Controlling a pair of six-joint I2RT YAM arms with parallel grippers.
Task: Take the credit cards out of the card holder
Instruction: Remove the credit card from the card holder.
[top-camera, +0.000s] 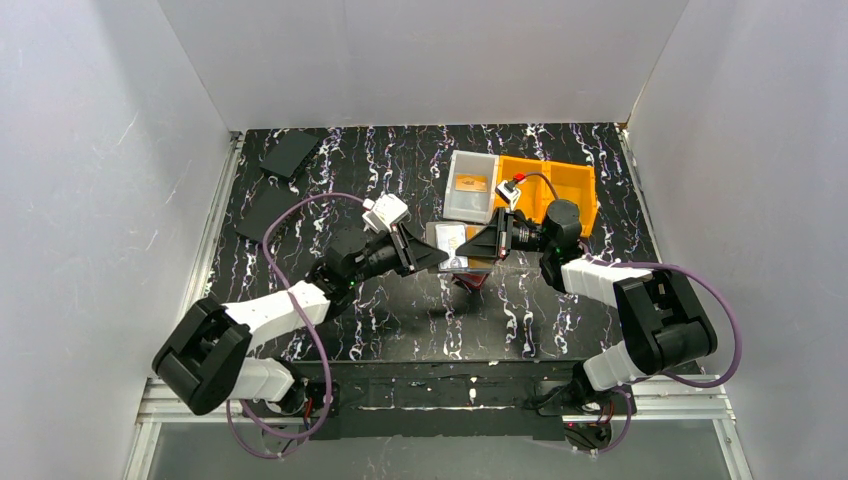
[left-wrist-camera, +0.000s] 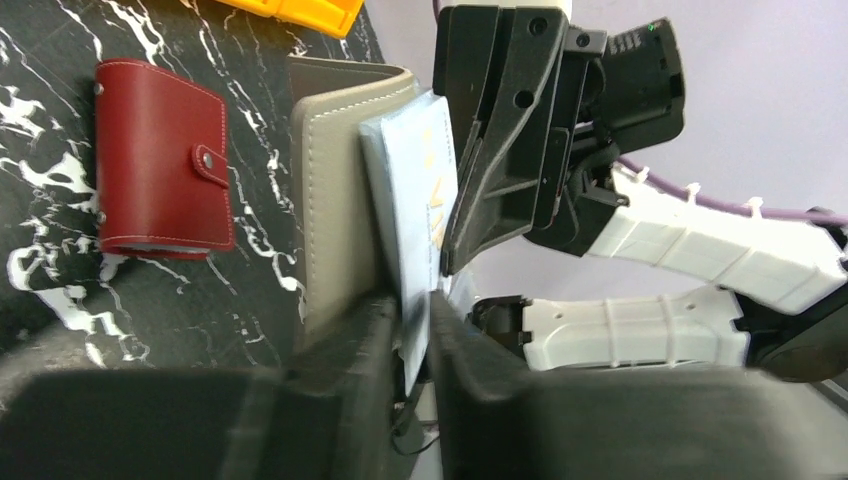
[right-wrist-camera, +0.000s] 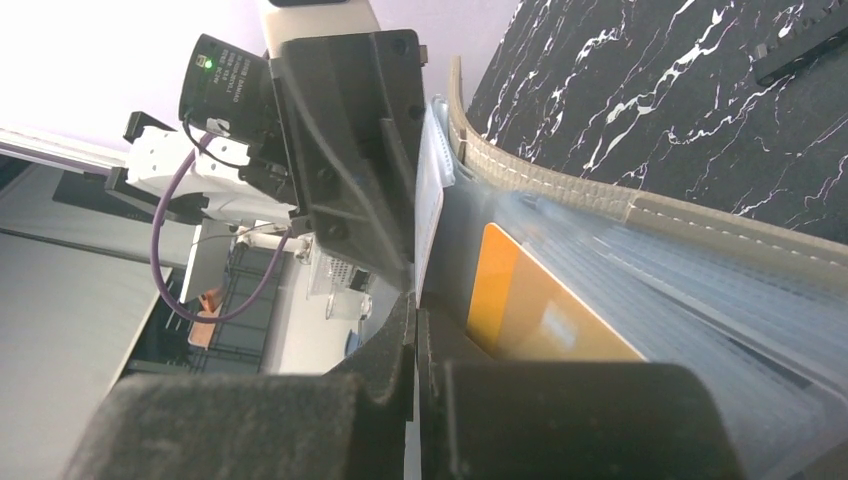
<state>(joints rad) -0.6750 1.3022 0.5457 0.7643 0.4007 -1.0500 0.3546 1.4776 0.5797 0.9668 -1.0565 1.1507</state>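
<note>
The grey-taupe card holder (left-wrist-camera: 335, 200) is held open above the table between both grippers; it also shows in the top view (top-camera: 452, 243) and the right wrist view (right-wrist-camera: 560, 180). My left gripper (left-wrist-camera: 415, 335) is shut on the holder's pale silvery inner leaf. My right gripper (right-wrist-camera: 416, 330) is shut on the edge of a thin pale silvery-grey card (left-wrist-camera: 415, 190) that stands up from the holder. The two grippers meet tip to tip in the top view, left (top-camera: 438, 258) and right (top-camera: 468, 250). An orange card (right-wrist-camera: 530, 310) sits in a clear sleeve of the holder. The black card is hidden.
A red wallet (left-wrist-camera: 160, 160) lies beside the holder. A clear bin (top-camera: 470, 200) behind holds an orange-brown card (top-camera: 470, 184). Orange bins (top-camera: 565, 185) stand at the back right. Black flat panels (top-camera: 290, 153) lie at the back left.
</note>
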